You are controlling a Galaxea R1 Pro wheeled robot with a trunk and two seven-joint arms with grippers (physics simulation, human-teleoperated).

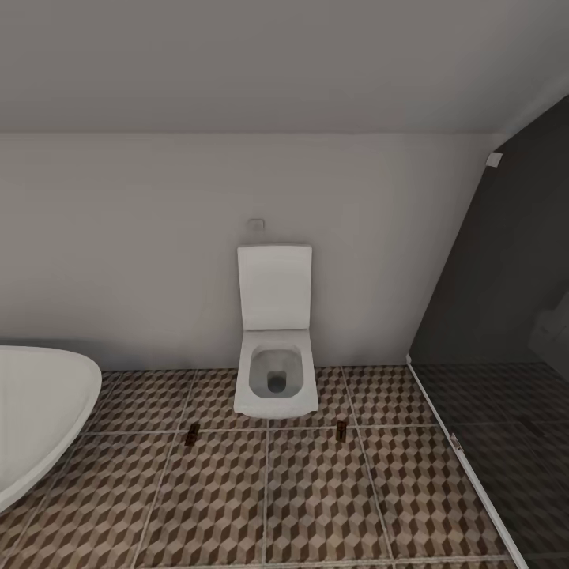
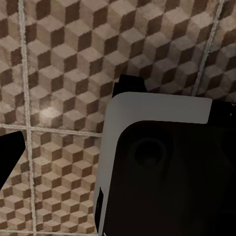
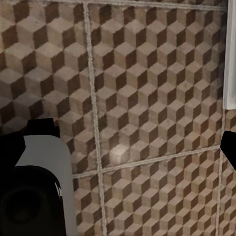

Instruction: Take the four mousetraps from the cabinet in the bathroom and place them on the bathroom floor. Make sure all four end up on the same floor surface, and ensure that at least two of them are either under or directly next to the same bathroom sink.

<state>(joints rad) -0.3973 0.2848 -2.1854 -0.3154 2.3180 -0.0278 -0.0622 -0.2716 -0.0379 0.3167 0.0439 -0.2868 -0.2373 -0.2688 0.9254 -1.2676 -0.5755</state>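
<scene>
Two mousetraps lie on the bathroom floor (image 1: 308, 506) in the head view, one (image 1: 192, 433) left of the toilet's front and one (image 1: 341, 430) right of it, each a tiny dark brown slab by a grout line. The cabinet and the sink are out of view. In the left wrist view my left gripper (image 2: 118, 142) hangs over cube-pattern tiles, one dark finger (image 2: 11, 156) at the picture's edge and a white and black part of the robot (image 2: 162, 167) in front. My right gripper (image 3: 135, 137) is open over bare tiles, with nothing between its fingers.
A white square toilet (image 1: 276, 371) with its lid raised stands against the back wall. A white rounded bathtub (image 1: 39, 411) fills the left. The dark glass shower wall (image 1: 506, 284) and its darker tiles lie on the right, behind a pale floor rail (image 1: 482, 490).
</scene>
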